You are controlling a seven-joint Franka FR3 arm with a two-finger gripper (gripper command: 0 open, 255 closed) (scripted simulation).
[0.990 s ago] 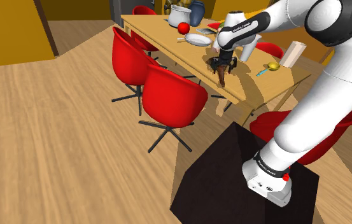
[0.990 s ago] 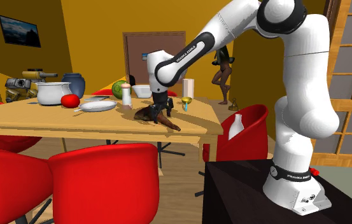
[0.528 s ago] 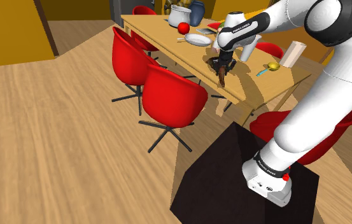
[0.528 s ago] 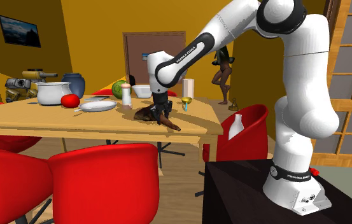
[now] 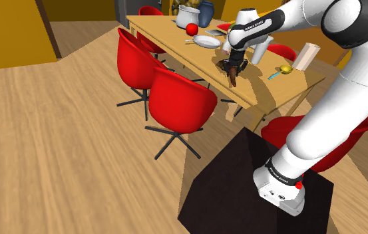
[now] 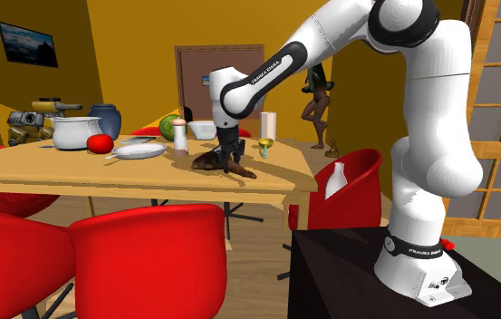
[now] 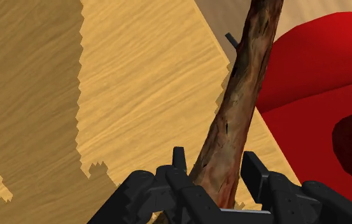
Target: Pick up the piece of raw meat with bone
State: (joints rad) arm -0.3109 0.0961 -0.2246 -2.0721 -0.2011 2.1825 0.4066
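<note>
The piece of raw meat with bone [image 5: 233,73] is dark brown with a long reddish bone, near the wooden table's [image 5: 176,41] edge by the red chairs. My black gripper [image 5: 230,65] comes down on it from above and is shut on it. In the second exterior view the meat [image 6: 214,161] hangs just over the table [image 6: 58,169], its bone end pointing to that view's right, under the gripper [image 6: 232,154]. In the wrist view the fingers [image 7: 179,160] clasp the bone [image 7: 244,95], which runs away from the gripper [image 7: 216,164] past the table edge.
Two red chairs [image 5: 176,101] stand along the table's near side, another [image 6: 348,186] by the stand. On the table sit a white plate [image 5: 207,41], a red apple [image 5: 191,29], a white pot [image 6: 76,132], a yellow goblet [image 6: 264,145] and a white cylinder [image 5: 307,56].
The fingers have closed on the bone. Since then the hand has risen a little, and the meat's bone end has come up off the table with it.
</note>
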